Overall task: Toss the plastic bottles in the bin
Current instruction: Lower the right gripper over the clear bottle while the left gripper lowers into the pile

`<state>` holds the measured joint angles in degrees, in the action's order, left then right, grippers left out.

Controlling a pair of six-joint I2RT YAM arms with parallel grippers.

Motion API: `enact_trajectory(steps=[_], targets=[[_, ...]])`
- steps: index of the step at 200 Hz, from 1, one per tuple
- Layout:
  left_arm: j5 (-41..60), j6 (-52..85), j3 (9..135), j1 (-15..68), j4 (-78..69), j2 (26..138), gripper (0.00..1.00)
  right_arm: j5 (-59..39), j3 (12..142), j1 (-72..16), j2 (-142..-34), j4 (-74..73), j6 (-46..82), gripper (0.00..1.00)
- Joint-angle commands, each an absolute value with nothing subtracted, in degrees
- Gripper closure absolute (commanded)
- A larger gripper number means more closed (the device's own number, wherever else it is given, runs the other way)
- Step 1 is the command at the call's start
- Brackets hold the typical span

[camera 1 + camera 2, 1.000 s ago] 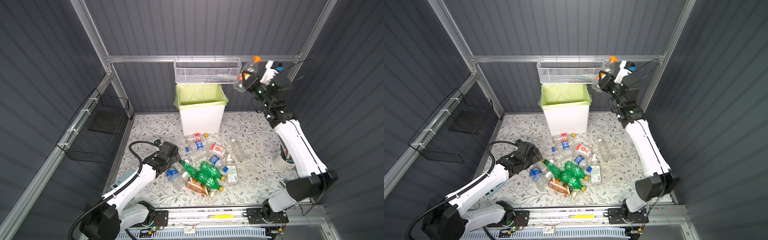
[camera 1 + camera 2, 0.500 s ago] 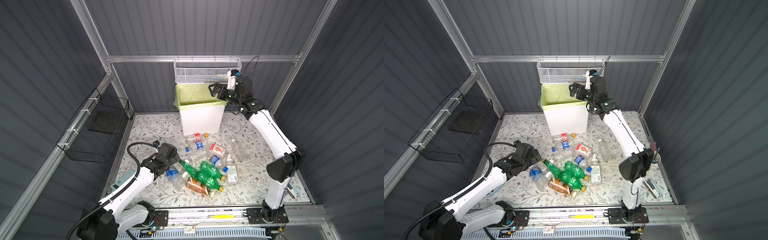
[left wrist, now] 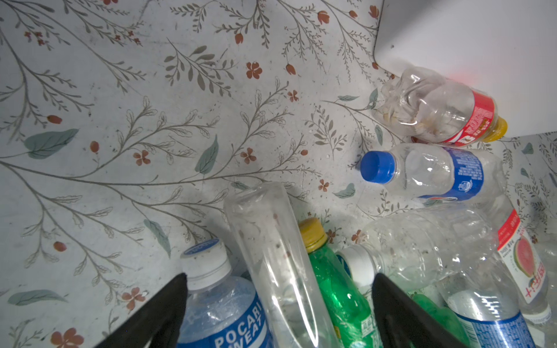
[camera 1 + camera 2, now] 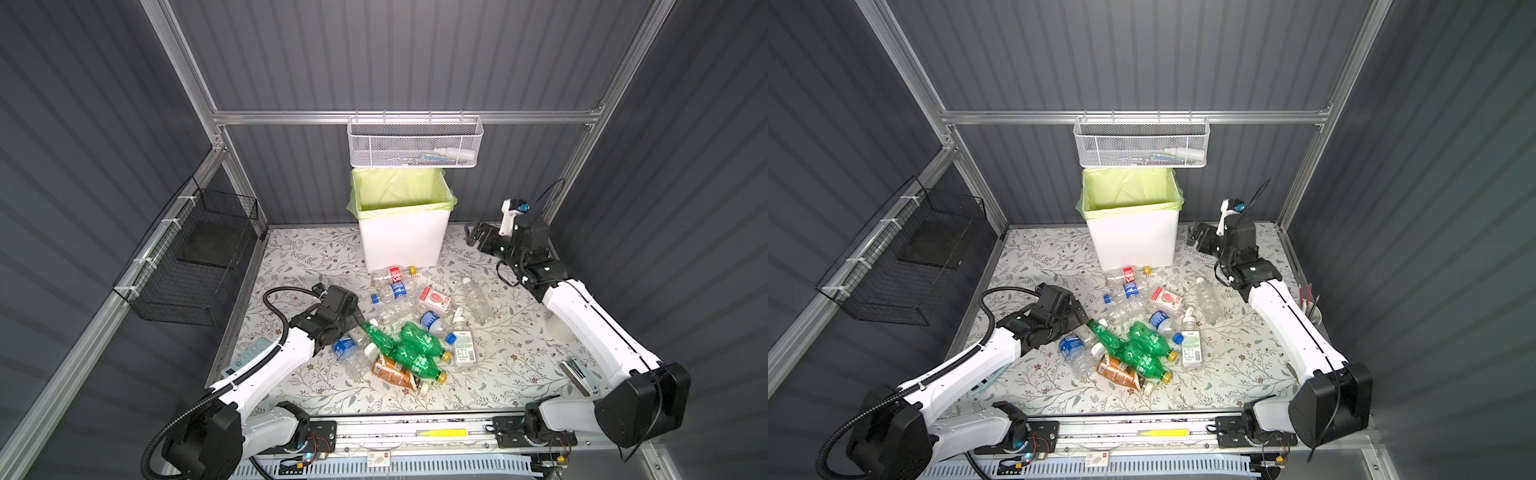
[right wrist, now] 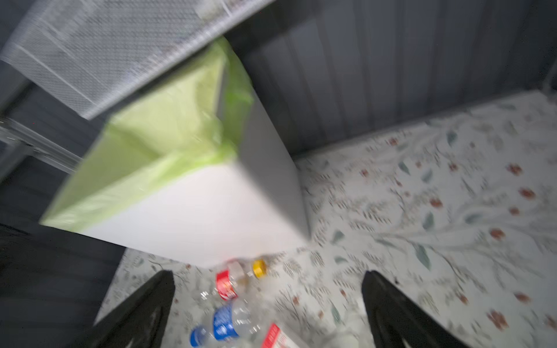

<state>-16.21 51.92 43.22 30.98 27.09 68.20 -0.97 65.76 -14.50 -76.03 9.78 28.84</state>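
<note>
Several plastic bottles [image 4: 407,332] lie heaped mid-table: clear, green [image 4: 415,340] and amber [image 4: 390,368]. The white bin [image 4: 403,245] with its yellow-green liner stands at the back, a red-labelled bottle [image 4: 392,273] at its foot. My left gripper [image 4: 349,328] is low at the heap's left edge and open. In the left wrist view its jaws [image 3: 278,280] straddle a clear bottle [image 3: 271,256], a blue-labelled bottle [image 3: 223,307] and a green bottle [image 3: 334,286]. My right gripper [image 4: 478,237] hangs open and empty, just right of the bin [image 5: 196,208].
A white mesh basket [image 4: 413,143] hangs on the rail right above the bin. A black wire basket [image 4: 191,257] is fixed to the left wall. A fruit-labelled clear bottle lies among the bottles. A white cup [image 4: 1308,309] of pens stands under the right arm.
My right gripper held an orange-capped bottle high up, swung over the bin, opened, and has dropped to the bin's right, empty. The left gripper has barely moved.
</note>
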Motion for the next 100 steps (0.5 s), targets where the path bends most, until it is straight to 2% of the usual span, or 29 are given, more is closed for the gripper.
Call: enact_trajectory(steps=[1,100], targets=[[-15.05,53.73,44.82,31.11,26.32,69.44,0.07,0.96,60.82,-12.8,-70.46,10.6,31.34,0.01],[-13.12,55.25,48.01,31.1,27.22,75.42,0.17,4.13,50.47,-10.08,-66.88,11.38,32.91,0.01]])
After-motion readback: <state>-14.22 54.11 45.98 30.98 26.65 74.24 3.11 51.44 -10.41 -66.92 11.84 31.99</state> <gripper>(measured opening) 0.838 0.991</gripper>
